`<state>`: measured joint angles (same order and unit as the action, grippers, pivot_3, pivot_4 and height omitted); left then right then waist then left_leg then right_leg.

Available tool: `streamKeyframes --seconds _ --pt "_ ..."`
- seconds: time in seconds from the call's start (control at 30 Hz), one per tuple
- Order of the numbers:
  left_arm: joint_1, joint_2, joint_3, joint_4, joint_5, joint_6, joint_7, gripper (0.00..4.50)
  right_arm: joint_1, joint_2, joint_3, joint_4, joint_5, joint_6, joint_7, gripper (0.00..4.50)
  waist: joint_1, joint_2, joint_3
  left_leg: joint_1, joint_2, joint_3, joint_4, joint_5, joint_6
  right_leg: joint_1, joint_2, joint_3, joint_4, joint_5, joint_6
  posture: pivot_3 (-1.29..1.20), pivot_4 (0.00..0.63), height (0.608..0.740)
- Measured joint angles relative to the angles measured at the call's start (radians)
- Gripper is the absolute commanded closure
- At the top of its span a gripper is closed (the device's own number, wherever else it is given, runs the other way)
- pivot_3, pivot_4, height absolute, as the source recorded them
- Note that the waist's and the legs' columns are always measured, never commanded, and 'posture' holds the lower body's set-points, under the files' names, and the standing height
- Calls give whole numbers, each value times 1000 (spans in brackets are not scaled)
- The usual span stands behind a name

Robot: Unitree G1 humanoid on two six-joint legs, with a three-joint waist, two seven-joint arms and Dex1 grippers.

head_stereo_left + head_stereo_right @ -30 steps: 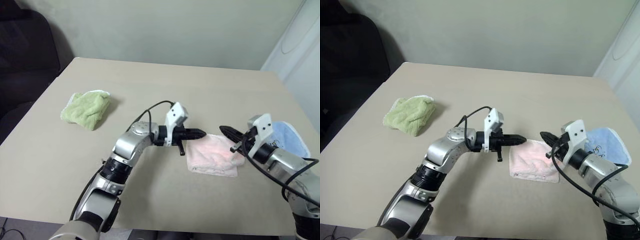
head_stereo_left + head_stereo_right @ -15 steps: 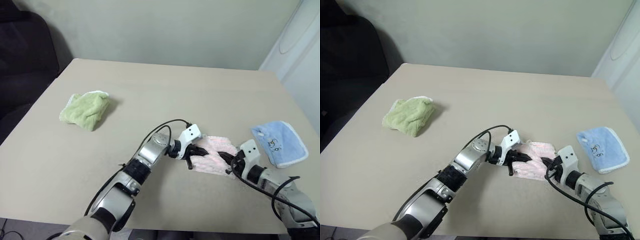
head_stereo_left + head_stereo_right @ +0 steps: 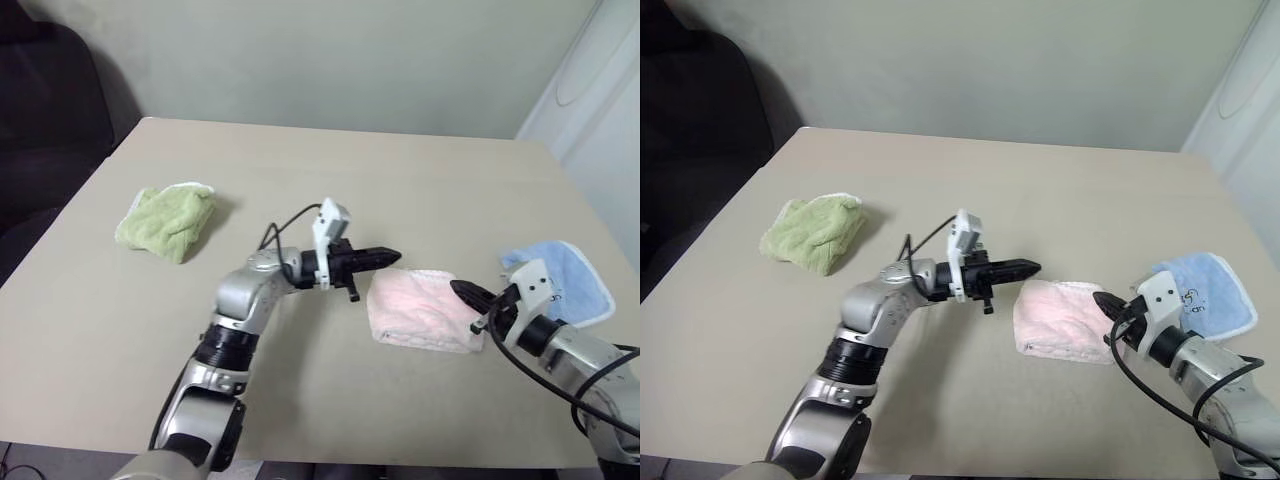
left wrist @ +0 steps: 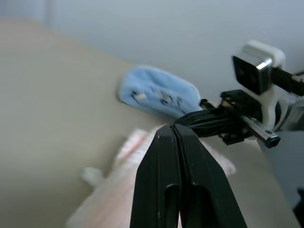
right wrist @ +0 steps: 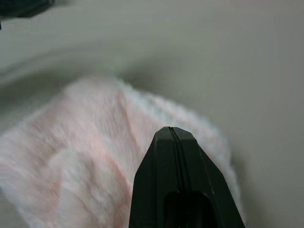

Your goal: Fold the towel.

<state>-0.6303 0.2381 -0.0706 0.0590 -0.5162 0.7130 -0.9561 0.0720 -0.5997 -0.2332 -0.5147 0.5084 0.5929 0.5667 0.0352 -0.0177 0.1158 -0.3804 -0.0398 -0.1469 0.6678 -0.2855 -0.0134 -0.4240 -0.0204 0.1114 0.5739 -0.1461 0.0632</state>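
- Pink towel (image 3: pixel 418 312) is lying folded right of the tabletop's (image 3: pixel 400 180) centre.
- Left pincer (image 3: pixel 392 256) and right pincer (image 3: pixel 458 289) are hovering pressed together, holding nothing.

The light blue cloth (image 3: pixel 560 285) at about four o'clock on the table (image 3: pixel 300 180) has its near edge covered by the right arm. In the left wrist view the towel (image 4: pixel 118 185) is blurred, and its trim cannot be made out. In the right wrist view the towel is also soft and runs off the frame's edge.
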Motion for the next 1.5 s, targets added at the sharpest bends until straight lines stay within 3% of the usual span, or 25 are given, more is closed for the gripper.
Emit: streamKeyframes --seconds 0.07,0.17,0.4,0.5,0.73,1.3,1.47,1.5 --pt "20 24 22 -5 -22 49 20 4265 -5 -4 -1 -11 23 22 3 4330 2 0 0 -1 0 0 0 0 -1 0 0 0 0 0 0 0 150 740" --pt "34 83 40 3 -46 166 57 3546 -25 -17 -25 -10 57 54 4 3594 1 0 0 -2 0 0 1 -1 -4 -1 -1 1 0 1 -1 0 150 740" --pt "44 93 49 24 -94 399 117 999 -85 -16 -28 15 56 57 -3 1105 3 0 0 -2 -1 -1 1 0 -2 -2 -1 0 0 7 -11 0 150 740" --pt "36 57 37 33 -110 480 157 49 -101 -2 -25 28 54 54 -16 1098 4 0 0 -2 0 -1 1 1 -1 -2 -1 0 0 7 -11 0 150 740" --pt "-38 -19 1 123 -109 596 232 49 -123 19 -21 35 44 42 -39 1098 5 0 0 0 -1 0 1 3 0 -1 -1 0 1 3 -4 0 150 740" --pt "-121 -219 -1 243 -84 636 349 49 -135 56 -12 40 12 11 -66 1098 32 0 0 -1 -1 1 8 2 3 4 -1 0 0 2 -3 0 150 740" --pt "-134 -237 -5 266 -76 632 356 49 -142 62 -8 48 3 2 -67 1098 32 0 0 -1 -1 1 8 3 3 4 -1 0 1 2 -2 0 150 740" --pt "-134 -239 -4 268 -76 632 357 216 -143 64 -8 49 0 2 -67 1098 32 0 0 -1 -1 1 8 3 3 4 -1 0 1 2 -2 0 150 740"
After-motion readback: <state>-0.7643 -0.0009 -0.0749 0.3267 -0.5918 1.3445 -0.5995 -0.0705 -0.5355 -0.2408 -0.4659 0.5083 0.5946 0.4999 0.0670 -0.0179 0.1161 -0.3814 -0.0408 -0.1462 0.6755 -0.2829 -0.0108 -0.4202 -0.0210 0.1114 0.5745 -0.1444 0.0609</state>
